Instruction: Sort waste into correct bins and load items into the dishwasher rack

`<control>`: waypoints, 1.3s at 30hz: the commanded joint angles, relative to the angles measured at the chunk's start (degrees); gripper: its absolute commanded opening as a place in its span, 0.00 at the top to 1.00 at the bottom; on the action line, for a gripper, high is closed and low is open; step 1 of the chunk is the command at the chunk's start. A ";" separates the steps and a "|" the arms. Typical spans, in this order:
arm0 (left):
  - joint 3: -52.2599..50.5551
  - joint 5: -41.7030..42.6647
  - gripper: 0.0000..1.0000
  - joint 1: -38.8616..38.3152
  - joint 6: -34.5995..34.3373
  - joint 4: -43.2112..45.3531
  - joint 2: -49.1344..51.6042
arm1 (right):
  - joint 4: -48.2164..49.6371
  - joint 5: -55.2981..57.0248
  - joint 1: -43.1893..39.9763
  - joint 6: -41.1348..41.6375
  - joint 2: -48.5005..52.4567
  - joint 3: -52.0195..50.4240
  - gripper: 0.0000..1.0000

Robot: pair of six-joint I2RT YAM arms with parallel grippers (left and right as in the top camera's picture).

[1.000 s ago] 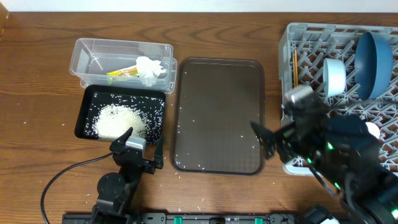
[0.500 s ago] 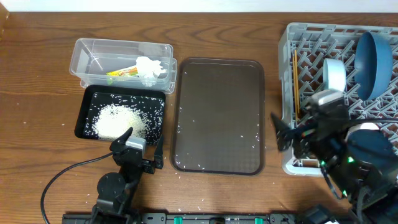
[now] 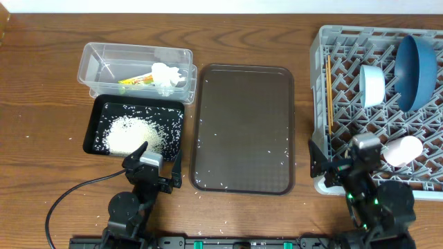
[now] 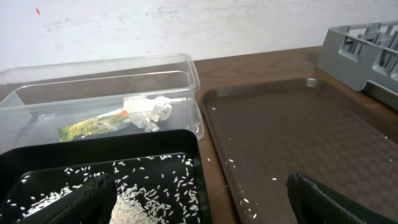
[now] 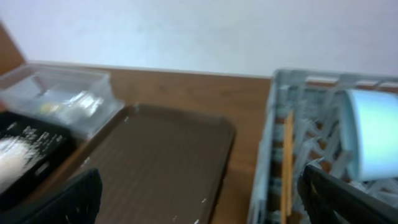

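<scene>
The clear tub (image 3: 104, 63) holds the yellow-green wrapper (image 3: 136, 80) and the white tissue (image 3: 168, 75); both also show in the left wrist view (image 4: 93, 126) (image 4: 149, 112). The black tray (image 3: 97, 111) holds a pile of rice (image 3: 131, 135). The grey rack (image 3: 318, 48) holds the dark blue dish (image 3: 415, 72), the light blue bowl (image 3: 372, 85), the chopsticks (image 3: 329, 90) and one pale cup (image 3: 401, 151); a second cup is not visible. My left gripper (image 3: 158, 160) (image 4: 199, 199) is open and empty at the black tray's near right corner. My right gripper (image 3: 332, 166) (image 5: 199, 199) is open and empty at the rack's front left corner.
The brown serving tray (image 3: 242, 104) lies between the bins and the rack, with a few rice grains on it (image 3: 208, 181). Stray grains also lie on the wooden table near its front edge (image 3: 223, 223). A black cable (image 3: 66, 200) runs from the left arm.
My right arm has moved right from over the brown tray's right edge and come down, and is now at the rack's front left corner. The left arm has not moved.
</scene>
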 commanded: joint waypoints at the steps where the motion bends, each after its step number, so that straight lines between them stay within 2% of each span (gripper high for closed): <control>1: -1.44 -0.63 0.09 0.28 -0.26 -0.42 -0.35 | 1.95 -1.03 -2.38 -0.55 -5.81 -5.05 0.01; 9: -1.44 -0.63 0.10 0.28 -0.26 -0.42 -0.35 | 7.63 -1.03 -5.90 -0.52 -16.37 -15.67 0.01; 14: -1.44 -0.63 0.10 0.28 -0.26 -0.42 -0.35 | 18.27 -1.03 -6.19 -0.52 -16.57 -23.41 0.01; 23: -1.44 -0.63 0.09 0.28 -0.26 -0.42 -0.35 | 14.86 -0.61 -6.14 -0.55 -16.55 -23.74 0.01; 39: -1.44 -0.63 0.09 0.28 -0.26 -0.42 -0.35 | 14.97 -0.61 -6.14 -0.55 -16.46 -23.74 0.01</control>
